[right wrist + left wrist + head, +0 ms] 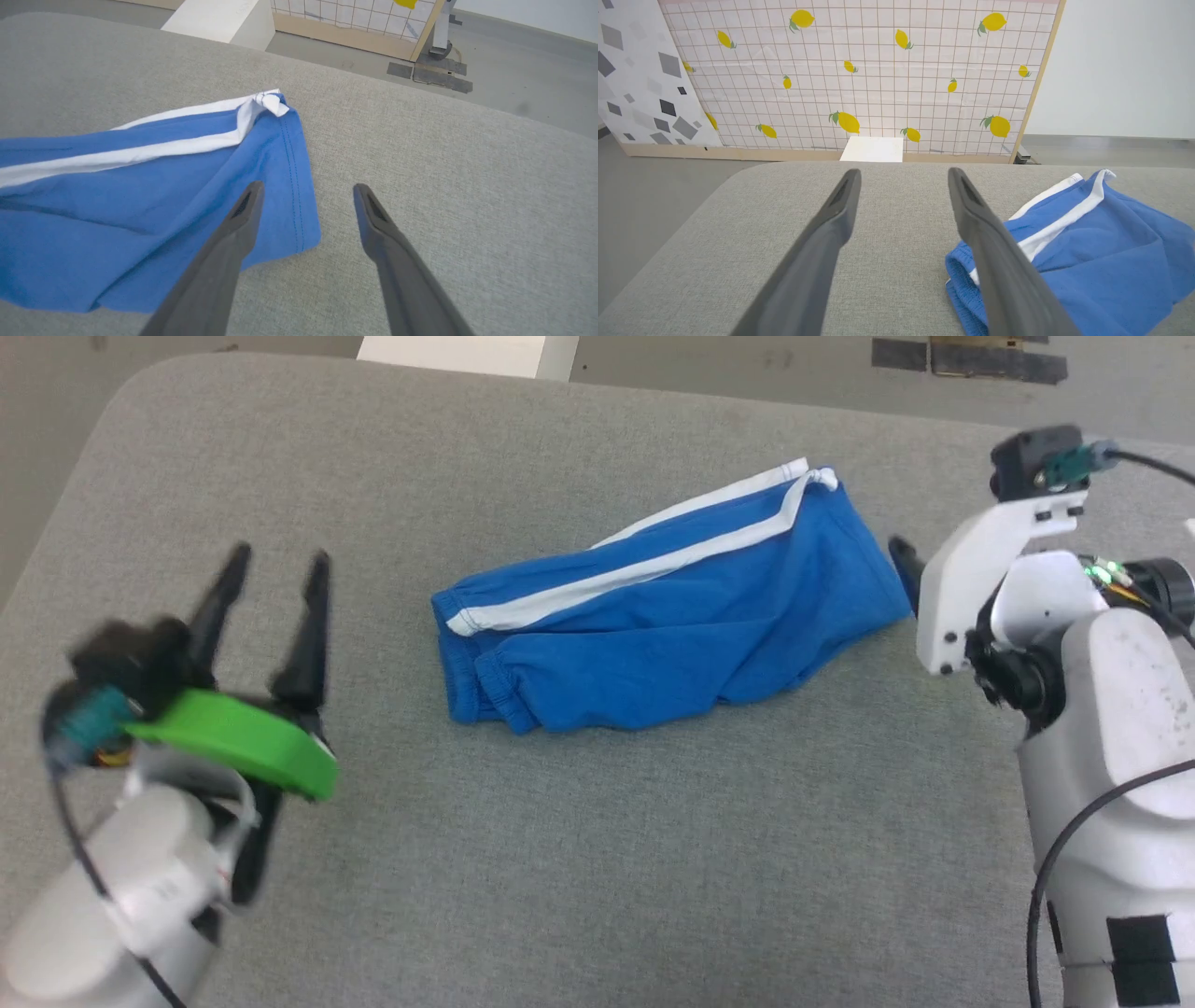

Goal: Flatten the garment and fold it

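Observation:
The garment [672, 616], royal-blue shorts with white side stripes, lies folded in half on the grey padded table [597, 859], waistband at the left and hem at the right. My left gripper [277, 558] hovers open to the left of the waistband, a clear gap from the cloth. In the left wrist view the left gripper [903, 175] points past the garment [1101, 252], which lies to its right. My right gripper [308, 189] stands open well above the table beside the garment's hem corner [294, 186], holding nothing. In the head view its dark fingertip [904, 560] shows beside the hem.
A white box [467, 353] stands on the floor behind the table's far edge. A lemon-print grid panel [878, 70] and a grey speckled panel [640, 70] stand beyond it. Dark tape strips [971, 359] mark the floor at the back right. Bare grey table surrounds the garment.

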